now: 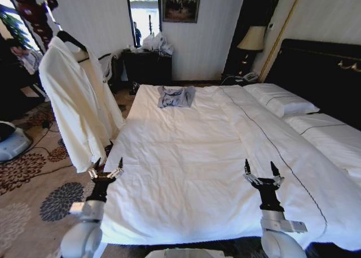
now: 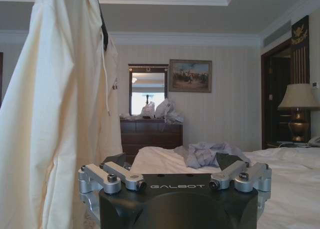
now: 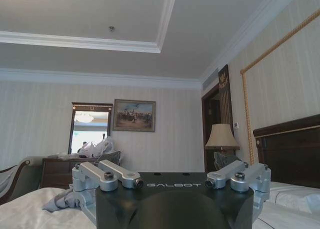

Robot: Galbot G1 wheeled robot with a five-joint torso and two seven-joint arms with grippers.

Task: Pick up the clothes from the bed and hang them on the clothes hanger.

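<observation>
On the far left, the cream long-sleeved shirt is already hanging on the black clothes hanger, which hooks on a dark carved stand beside the bed. In the left wrist view the cloth falls long and loose, and its hem comes down close to the left pincer. This pincer is about level, with the fingers pointing forward and spread wide, holding nothing, just beside the lower hem and at the left edge of the bed. From this I judge the hanging itself is done or nearly done.

The main risk is on this side. If the left arm moves up or sideways without care, an open finger can catch the thin fabric and pull the shirt off one shoulder of the hanger, or pull the hook from the stand. The shirt also seems to sit a little uneven on the hanger, so a small pull may be enough to make it slide.

In the middle, at the far end of the white duvet, a small grey-blue garment lies crumpled; taking it by mistake would be a wrong step.

On the right, the right pincer is also nearly level above the near part of the bed, fingers wide and empty, well apart from the shirt.
</observation>
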